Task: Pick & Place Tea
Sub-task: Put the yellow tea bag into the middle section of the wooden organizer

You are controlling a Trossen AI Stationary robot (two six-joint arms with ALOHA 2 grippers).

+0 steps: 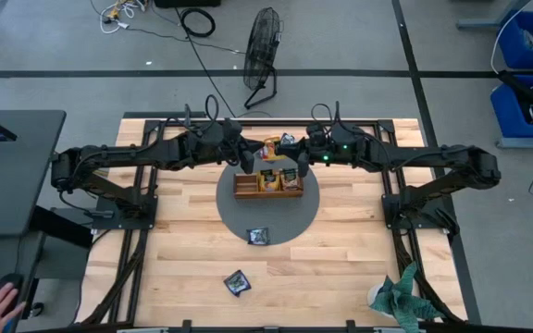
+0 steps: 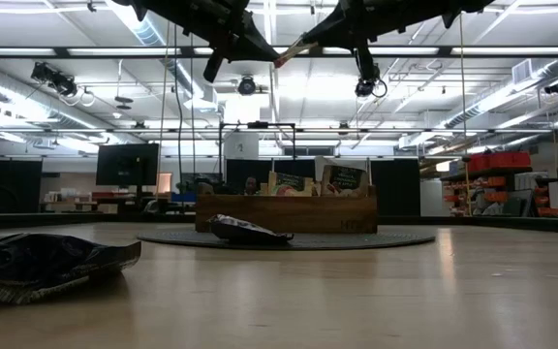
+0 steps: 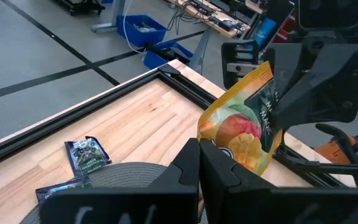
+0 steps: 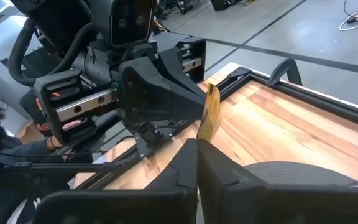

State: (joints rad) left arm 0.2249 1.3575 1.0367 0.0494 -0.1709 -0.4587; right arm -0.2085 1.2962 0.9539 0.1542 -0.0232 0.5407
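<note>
Orange-yellow tea sachet (image 1: 270,148) high view: pinched between left gripper (image 1: 248,159) and right gripper (image 1: 295,161), both clamped on it, just behind brown wooden compartment tray (image 1: 268,184). Low view: sachet (image 2: 293,50) held well above tray (image 2: 286,213). Left wrist: fingers (image 3: 194,163) grip its edge. Right wrist: same sachet (image 4: 209,112) edge-on.

Five tea sachets (image 1: 258,236), one tray (image 1: 268,188), two arms (image 1: 137,157).
</note>
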